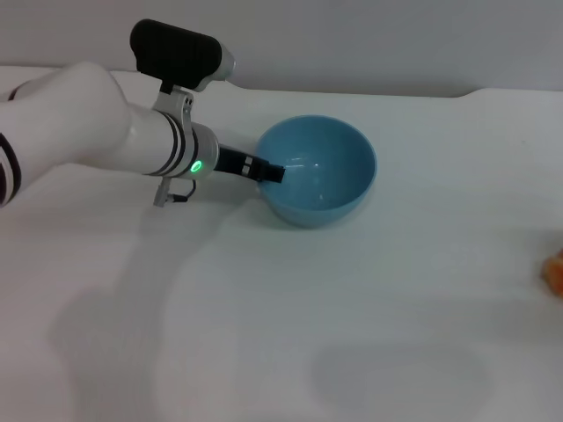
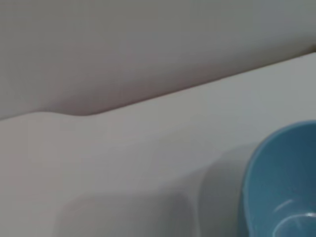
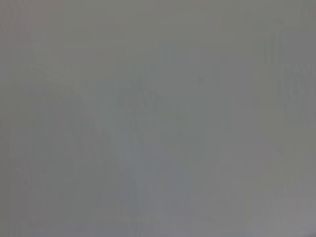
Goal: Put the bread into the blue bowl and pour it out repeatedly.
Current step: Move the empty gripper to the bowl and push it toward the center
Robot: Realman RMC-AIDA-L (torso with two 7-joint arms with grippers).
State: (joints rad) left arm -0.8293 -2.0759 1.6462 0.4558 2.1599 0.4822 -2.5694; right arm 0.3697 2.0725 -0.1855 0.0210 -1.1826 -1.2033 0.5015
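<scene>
The round, glossy light-blue bowl (image 1: 318, 170) sits upright-ish on the plain white counter (image 1: 290, 334), a bit back of the middle in the head view, and there's nothing inside it. The left claw (image 1: 271, 173) is at the bowl's left rim, with a dark finger (image 1: 273, 173) hooked over the edge and pinching the wall, so it's clamped on the bowl. The white left arm comes in from the left side behind it.

The orange-brown bread (image 1: 555, 272) is way off at the right edge of the head view, lying on the counter, only a sliver showing, well apart from the bowl.

Nothing sits between the two. Wide bare counter lies in front of the bowl and to its right; the counter's back edge runs just behind the bowl against a pale wall. The left wrist view catches the bowl rim (image 2: 276, 182) near that back edge. The right claw isn't visible anywhere; its wrist view is blank grey.
</scene>
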